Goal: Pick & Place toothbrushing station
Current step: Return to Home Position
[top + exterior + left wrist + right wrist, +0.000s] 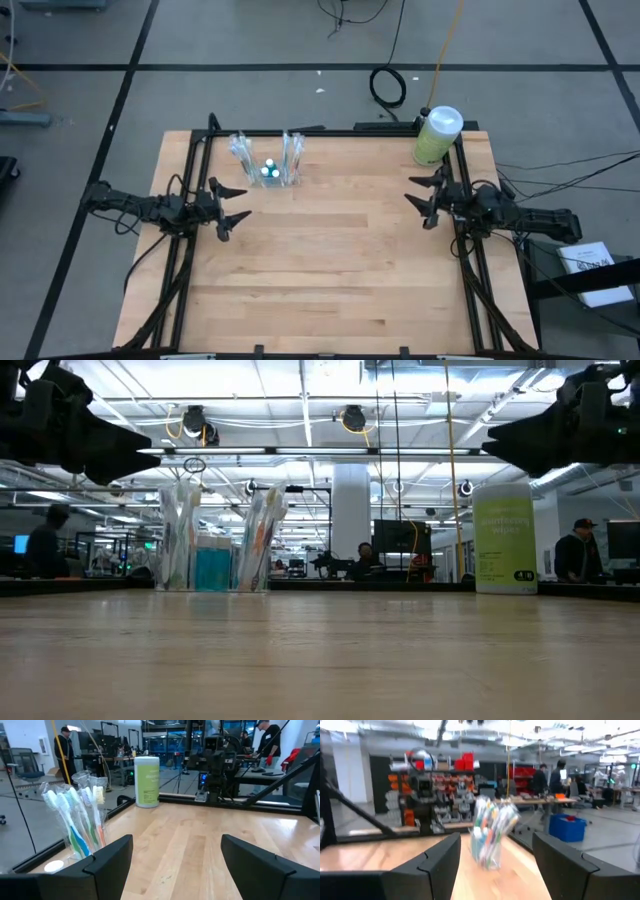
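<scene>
While both arms hover at the side edges of the tabletop (330,270), the toothbrushing station (268,165) stands upright at far left, just beyond the left hand (243,203), which is wide and empty. The right hand (412,195), partly open and empty, is well apart.

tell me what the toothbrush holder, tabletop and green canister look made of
Toothbrush holder: probably clear glossy plastic; toothbrushes show through its walls. Tabletop: pale wood, satin finish; plank seams and grain show. Green canister: likely smooth plastic, with white cap and printed label.
</scene>
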Available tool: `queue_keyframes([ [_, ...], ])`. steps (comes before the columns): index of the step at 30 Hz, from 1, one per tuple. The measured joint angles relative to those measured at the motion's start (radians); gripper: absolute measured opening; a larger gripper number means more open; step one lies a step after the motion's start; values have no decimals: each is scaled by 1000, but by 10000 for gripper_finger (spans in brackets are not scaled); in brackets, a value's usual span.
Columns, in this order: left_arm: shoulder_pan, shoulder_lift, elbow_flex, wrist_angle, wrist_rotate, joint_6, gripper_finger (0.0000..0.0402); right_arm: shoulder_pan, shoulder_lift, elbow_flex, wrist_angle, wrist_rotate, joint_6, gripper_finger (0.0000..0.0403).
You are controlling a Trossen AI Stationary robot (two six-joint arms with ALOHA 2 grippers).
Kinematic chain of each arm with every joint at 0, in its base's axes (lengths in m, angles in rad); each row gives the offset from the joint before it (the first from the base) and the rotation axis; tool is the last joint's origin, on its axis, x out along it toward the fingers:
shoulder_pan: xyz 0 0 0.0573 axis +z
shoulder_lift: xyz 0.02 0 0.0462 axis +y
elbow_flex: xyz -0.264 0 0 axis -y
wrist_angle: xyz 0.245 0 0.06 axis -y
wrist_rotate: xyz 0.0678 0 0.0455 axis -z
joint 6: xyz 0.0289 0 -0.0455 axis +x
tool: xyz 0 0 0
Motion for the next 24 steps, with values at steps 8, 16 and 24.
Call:
queue_keyframes([
  [8,0,14,-7,18,0,0,308,0,0,-1,-84,-1,-23,238],
  [16,5,13,8,-40,167,16,308,0,0,-2,-93,-5,-1,238],
  [24,77,13,18,-75,230,29,308,0,0,-2,-91,-5,7,238],
])
